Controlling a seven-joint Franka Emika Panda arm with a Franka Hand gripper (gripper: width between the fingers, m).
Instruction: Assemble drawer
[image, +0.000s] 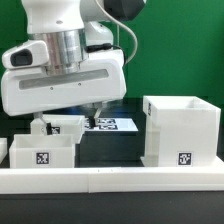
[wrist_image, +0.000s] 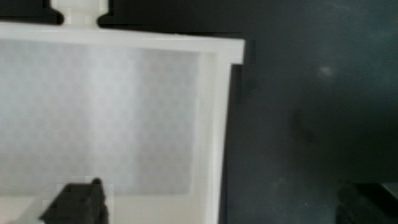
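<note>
Exterior view is showing the drawer parts standing apart: the tall box at the exterior view's right, one tray at that view's left front, a second tray behind it. No tray is sitting in the box yet. The gripper is hanging spread open, fingers straddling the second tray's wall; I judge assembly is only starting.

The drawer is smooth matt white plastic, the table matt black.

Casing at the exterior view's right, arm over a tray.
</note>
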